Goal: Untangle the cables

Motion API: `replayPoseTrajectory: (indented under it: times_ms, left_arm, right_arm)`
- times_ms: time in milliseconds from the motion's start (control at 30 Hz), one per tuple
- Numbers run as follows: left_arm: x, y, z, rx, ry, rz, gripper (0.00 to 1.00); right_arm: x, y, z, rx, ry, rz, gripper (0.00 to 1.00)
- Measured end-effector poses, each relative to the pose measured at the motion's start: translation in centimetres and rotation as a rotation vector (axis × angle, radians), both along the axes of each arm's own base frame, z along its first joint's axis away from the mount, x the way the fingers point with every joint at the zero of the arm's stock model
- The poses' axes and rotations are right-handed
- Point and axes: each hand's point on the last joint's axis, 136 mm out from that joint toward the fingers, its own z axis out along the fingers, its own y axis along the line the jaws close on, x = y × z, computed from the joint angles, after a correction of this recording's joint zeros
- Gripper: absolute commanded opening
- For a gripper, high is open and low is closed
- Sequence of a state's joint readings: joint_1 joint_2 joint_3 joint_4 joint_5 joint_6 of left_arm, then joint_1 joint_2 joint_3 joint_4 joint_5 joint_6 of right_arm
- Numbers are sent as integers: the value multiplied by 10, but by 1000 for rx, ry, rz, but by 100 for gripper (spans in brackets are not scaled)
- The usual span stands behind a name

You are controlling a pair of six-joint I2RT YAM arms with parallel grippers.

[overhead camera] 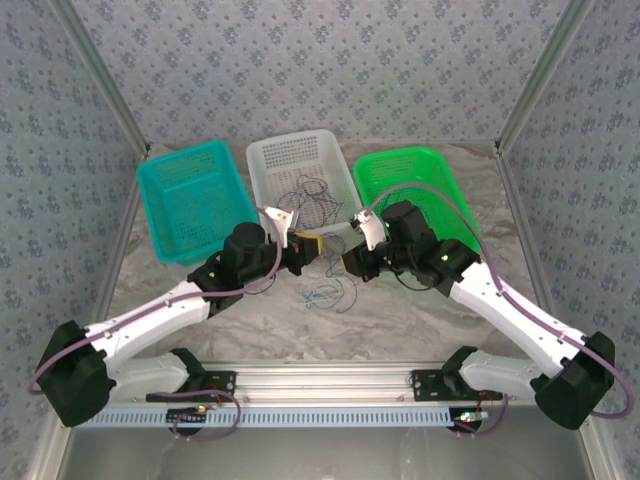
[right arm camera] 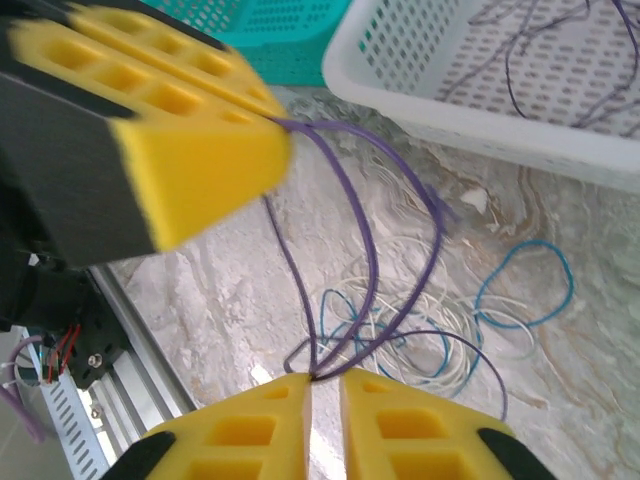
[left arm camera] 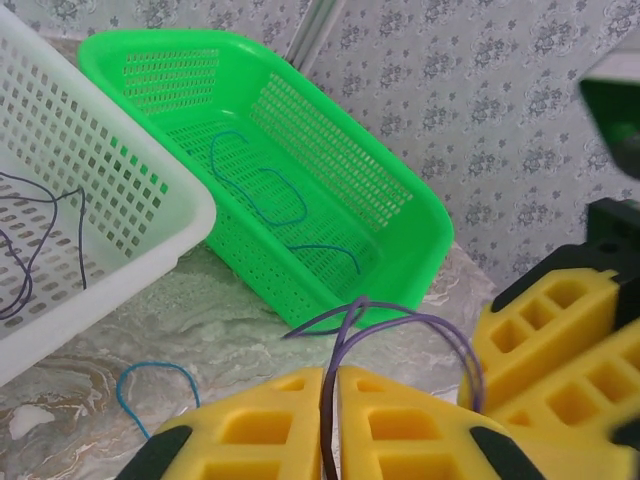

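Yellow-fingered left gripper (left arm camera: 332, 375) pinches a purple cable (left arm camera: 350, 310), the right gripper (right arm camera: 325, 380) has its jaws barely parted around it, grip unclear; one blue cable (left arm camera: 303, 208) lies in the green basket (left arm camera: 435, 225), but the tangle (overhead camera: 325, 292) at the white basket's (overhead camera: 300, 150) six o'clock is not yet sorted.

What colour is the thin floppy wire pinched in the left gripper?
Purple; the thin floppy wire shows best in the left wrist view.

My left claw (left arm camera: 331, 385) wears matt, foam-like yellow pads (left arm camera: 400, 420) against the smooth, glossy plastic sheath of the purple cable (left arm camera: 352, 312), while the green basket (left arm camera: 330, 160) and white basket (left arm camera: 100, 170) are shiny perforated plastic on a smooth, marbled worktop (left arm camera: 230, 330) edged by brushed metal rails (overhead camera: 320, 378).
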State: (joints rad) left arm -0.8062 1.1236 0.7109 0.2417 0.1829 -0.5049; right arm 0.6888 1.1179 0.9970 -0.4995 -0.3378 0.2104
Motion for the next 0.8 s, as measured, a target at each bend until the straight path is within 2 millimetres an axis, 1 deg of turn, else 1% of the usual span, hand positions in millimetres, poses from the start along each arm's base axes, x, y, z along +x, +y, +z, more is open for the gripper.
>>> replayPoseTrajectory:
  times_ms: [100,233,300,333,367,433,467,500,533,567,600,700,800]
  left_arm:
    - [1,2,2,0,-4,11,10]
    - [2,7,-2,21,-2,32,11]
    - [1,9,-3,34,-2,37,11]
    - [1,10,-3,38,-3,41,11]
    - [1,11,-2,38,-4,43,11]
    - [1,12,0,34,-10,47,11]
    - [1,12,1,32,-12,48,11]
    - [1,12,2,29,-13,50,11]
    - [1,12,2,27,-14,51,11]
    - [1,12,3,27,-14,51,10]
    - [2,12,3,25,-16,51,10]
    - [3,11,9,15,-24,49,10]
    - [5,5,30,-15,-49,38,10]
  right_arm:
    - [3,-4,-5,2,15,-18,10]
    - [5,-6,-5,3,16,-27,6]
    - [8,-8,-6,2,17,-38,5]
    - [9,-11,-7,2,17,-46,9]
    - [10,-13,-8,1,18,-54,15]
    - [10,-18,-11,-2,19,-63,21]
    - [10,-19,-12,-2,20,-66,25]
    - [9,-19,-14,-2,19,-66,35]
    - [8,-20,-16,-2,20,-65,57]
    - [7,-19,-18,0,21,-64,73]
    - [7,-19,-20,1,22,-64,78]
    - [4,-16,-27,3,7,-51,83]
    - [0,-11,-34,1,-17,-39,88]
